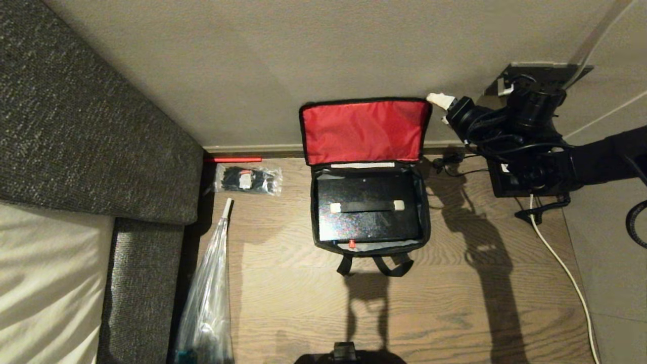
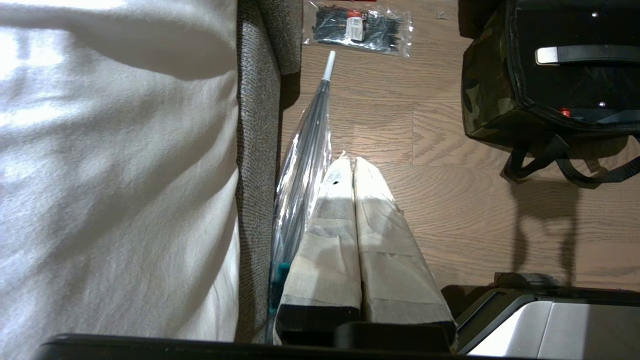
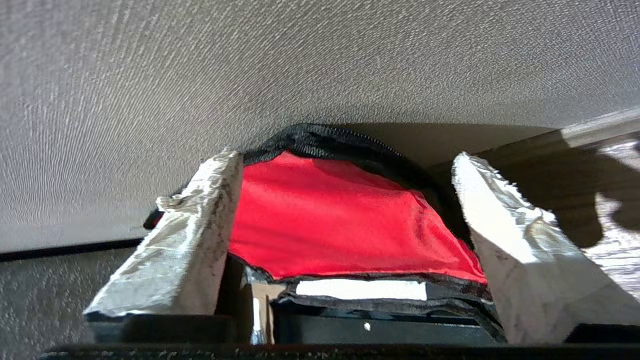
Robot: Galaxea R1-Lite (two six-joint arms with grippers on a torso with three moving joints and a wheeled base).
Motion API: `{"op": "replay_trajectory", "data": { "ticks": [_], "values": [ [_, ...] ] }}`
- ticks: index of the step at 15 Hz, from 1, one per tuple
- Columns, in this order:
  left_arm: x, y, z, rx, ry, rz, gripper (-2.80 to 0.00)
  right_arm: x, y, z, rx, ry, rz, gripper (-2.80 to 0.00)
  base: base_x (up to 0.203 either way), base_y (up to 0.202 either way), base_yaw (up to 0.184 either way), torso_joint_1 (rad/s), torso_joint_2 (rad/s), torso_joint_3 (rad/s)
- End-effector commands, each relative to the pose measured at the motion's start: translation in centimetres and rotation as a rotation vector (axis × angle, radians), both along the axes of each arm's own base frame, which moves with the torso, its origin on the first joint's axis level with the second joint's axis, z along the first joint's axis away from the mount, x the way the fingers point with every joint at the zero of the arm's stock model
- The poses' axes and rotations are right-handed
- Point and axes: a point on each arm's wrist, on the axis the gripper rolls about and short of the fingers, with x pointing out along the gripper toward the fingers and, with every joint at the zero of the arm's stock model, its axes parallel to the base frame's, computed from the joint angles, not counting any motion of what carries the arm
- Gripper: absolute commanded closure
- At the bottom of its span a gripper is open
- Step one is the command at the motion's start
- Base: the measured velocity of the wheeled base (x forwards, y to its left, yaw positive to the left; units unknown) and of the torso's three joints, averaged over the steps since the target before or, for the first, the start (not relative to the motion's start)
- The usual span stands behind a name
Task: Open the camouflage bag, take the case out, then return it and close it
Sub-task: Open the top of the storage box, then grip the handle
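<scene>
The camouflage bag (image 1: 425, 212) stands open on the wooden floor against the wall. Its red-lined lid (image 1: 364, 130) is flipped up and leans on the wall. Inside lies the black case (image 1: 369, 225), handle (image 1: 367, 206) on top, red button at its near edge. My right gripper (image 1: 440, 101) hovers at the lid's upper right corner. In the right wrist view it (image 3: 347, 157) is open, the red lid (image 3: 340, 225) showing between the taped fingers (image 3: 505, 220). My left gripper (image 2: 351, 162) is shut and empty, parked low beside the sofa, the bag (image 2: 487, 100) off to its side.
A grey sofa (image 1: 76, 126) with a white cushion (image 1: 45, 283) fills the left. Beside it lie a clear wrapped umbrella (image 1: 210, 288) and a packet of black cable ties (image 1: 247, 179). A white cable (image 1: 566, 268) runs along the floor at the right, below a wall socket (image 1: 546, 71).
</scene>
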Motion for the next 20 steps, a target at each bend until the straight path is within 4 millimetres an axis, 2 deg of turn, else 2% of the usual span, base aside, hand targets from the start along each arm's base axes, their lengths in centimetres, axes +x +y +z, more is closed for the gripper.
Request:
{"op": "replay_trajectory", "data": {
  "ticks": [1,2,3,6,8,11,15,17,20],
  "values": [
    [0.0,0.0,0.0,-0.001,-0.001,0.001,0.0,-0.9,-0.8,-0.7,-0.013,0.043,-0.001,-2.8,0.0,0.0,0.0,0.0,0.0,0.0],
    [0.0,0.0,-0.1,-0.001,0.001,0.003,0.0,-1.4,-1.1,-1.2,-0.024,0.068,0.008,-1.06,0.0,0.0,0.0,0.0,0.0,0.0],
    [0.0,0.0,0.0,-0.001,-0.001,0.003,0.0,-2.1,-1.2,-1.7,-0.031,0.095,0.019,0.0,0.0,0.0,0.0,0.0,0.0,0.0],
    [0.0,0.0,0.0,-0.001,-0.001,0.001,0.0,-4.8,-1.1,-4.0,-0.082,0.212,0.086,0.0,0.0,0.0,0.0,0.0,0.0,0.0],
    [0.0,0.0,-0.1,-0.001,0.001,0.001,0.0,-7.1,-0.7,-6.0,-0.186,0.285,0.165,0.0,0.0,0.0,0.0,0.0,0.0,0.0],
    [0.0,0.0,-0.1,-0.001,0.0,0.001,0.0,-11.3,1.2,-7.8,-0.342,0.407,0.291,0.0,0.0,0.0,0.0,0.0,0.0,0.0],
    [0.0,0.0,0.0,-0.001,-0.001,0.001,0.0,-16.4,4.8,-7.7,-0.428,0.449,0.367,0.0,0.0,0.0,0.0,0.0,0.0,0.0],
    [0.0,0.0,-0.1,-0.001,0.0,0.001,0.0,-19.5,4.6,-8.2,-0.454,0.488,0.386,0.0,0.0,0.0,0.0,0.0,0.0,0.0],
    [0.0,0.0,-0.1,-0.001,0.0,0.002,0.0,-25.1,2.5,-7.3,-0.459,0.489,0.385,0.0,0.0,0.0,0.0,0.0,0.0,0.0]
  ]
}}
